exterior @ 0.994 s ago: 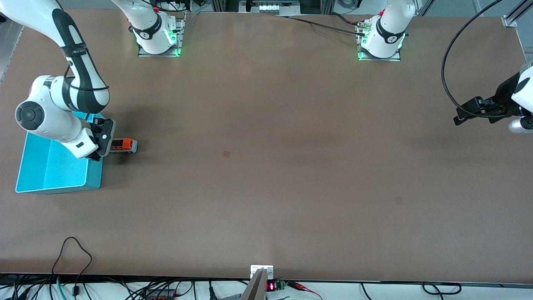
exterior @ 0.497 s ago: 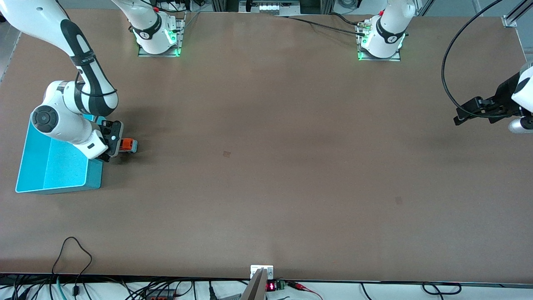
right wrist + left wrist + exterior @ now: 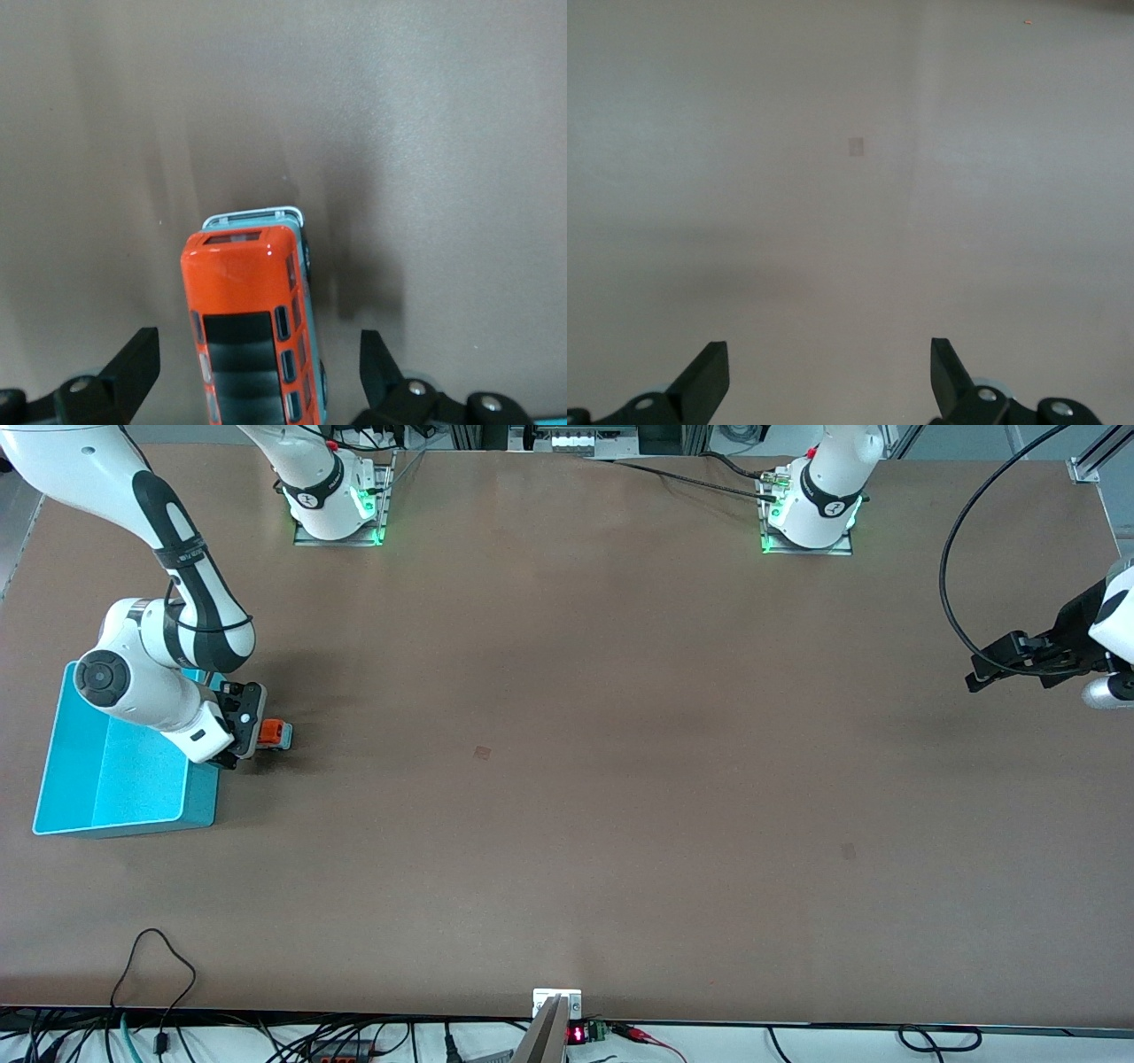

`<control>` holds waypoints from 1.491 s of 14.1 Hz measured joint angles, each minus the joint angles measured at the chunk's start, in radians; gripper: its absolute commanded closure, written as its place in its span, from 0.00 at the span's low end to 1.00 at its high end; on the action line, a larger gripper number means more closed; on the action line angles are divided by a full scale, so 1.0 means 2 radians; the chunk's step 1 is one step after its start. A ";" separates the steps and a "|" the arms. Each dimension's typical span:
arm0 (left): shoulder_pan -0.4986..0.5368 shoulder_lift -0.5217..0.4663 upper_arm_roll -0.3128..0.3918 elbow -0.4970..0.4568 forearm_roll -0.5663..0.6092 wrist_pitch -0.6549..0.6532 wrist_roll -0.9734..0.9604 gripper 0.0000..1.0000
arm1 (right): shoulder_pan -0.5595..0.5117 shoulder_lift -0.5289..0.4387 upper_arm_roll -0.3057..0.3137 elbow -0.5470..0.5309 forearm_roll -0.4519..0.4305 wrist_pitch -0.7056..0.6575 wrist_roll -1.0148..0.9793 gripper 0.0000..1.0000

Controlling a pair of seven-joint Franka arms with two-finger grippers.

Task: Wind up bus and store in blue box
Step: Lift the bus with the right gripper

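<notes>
The orange bus (image 3: 275,733) stands on the table beside the blue box (image 3: 124,825), toward the right arm's end of the table. In the right wrist view the bus (image 3: 252,301) shows its dark roof windows and pale front. My right gripper (image 3: 245,729) is low over the bus, open, and its fingers (image 3: 133,363) stand either side of the body without touching it. Most of the bus is hidden under the hand in the front view. My left gripper (image 3: 979,675) waits open near the table's edge at its own end, and it (image 3: 830,372) holds nothing.
The blue box has nothing in the part I can see; the right arm's elbow hangs over its farther end. Small dark marks (image 3: 481,753) (image 3: 848,851) dot the tabletop. A metal bracket (image 3: 556,1005) and cables (image 3: 155,957) lie at the edge nearest the front camera.
My right gripper has slid along over the bus toward its front, covering more of it. The bus has stayed in place. The left arm has not moved.
</notes>
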 measured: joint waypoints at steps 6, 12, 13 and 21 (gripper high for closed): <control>0.000 0.000 0.000 0.000 0.000 0.000 0.000 0.00 | 0.000 0.011 0.000 -0.005 0.000 0.010 0.000 0.09; 0.000 0.000 0.000 0.000 0.000 0.000 0.000 0.00 | 0.000 0.015 0.000 -0.005 0.000 0.013 0.000 0.87; 0.000 0.000 0.000 0.000 0.000 0.000 0.000 0.00 | 0.000 0.015 0.000 -0.005 0.000 0.014 0.000 0.90; 0.001 0.000 0.002 0.000 0.000 0.000 0.000 0.00 | 0.000 0.014 0.014 -0.004 0.018 0.013 0.071 0.92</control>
